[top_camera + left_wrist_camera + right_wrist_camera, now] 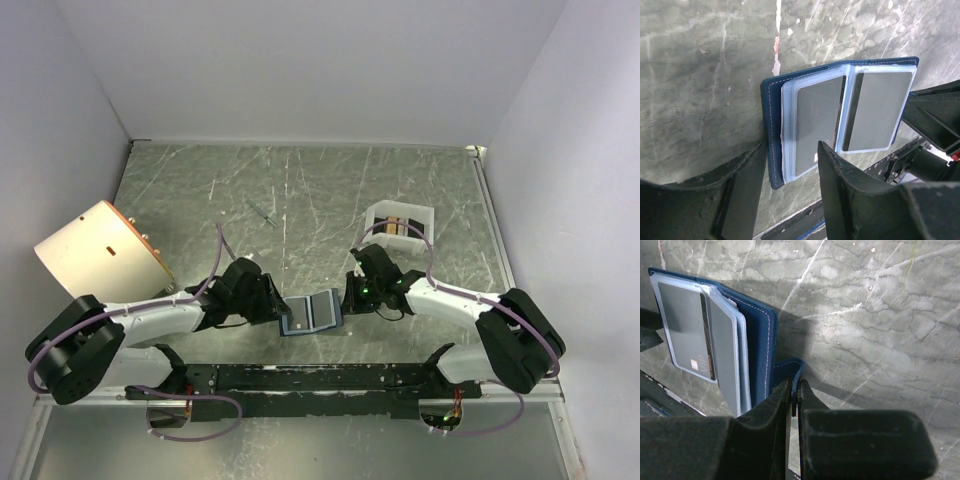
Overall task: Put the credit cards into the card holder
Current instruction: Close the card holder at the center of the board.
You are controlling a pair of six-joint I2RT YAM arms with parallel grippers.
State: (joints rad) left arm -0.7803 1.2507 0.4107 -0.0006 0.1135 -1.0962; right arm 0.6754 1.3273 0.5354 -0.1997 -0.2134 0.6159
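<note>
The dark blue card holder [311,313] lies open on the table between the two arms, its clear pockets [817,125] facing up. My left gripper [790,162] is open and straddles the holder's near left corner, with one finger [747,185] outside the cover and the other finger [840,180] over the pockets. My right gripper [795,390] is shut on the snap tab [790,367] at the right edge of the card holder [760,335]. The credit cards [397,229], tan and dark, stand in a white tray behind the right arm.
The white box-like tray [420,215] sits at the back right. A tan, rounded cardboard object [100,250] stands at the left edge. A thin dark stick [262,213] lies mid-table. The arms' black base rail [320,378] runs along the near edge.
</note>
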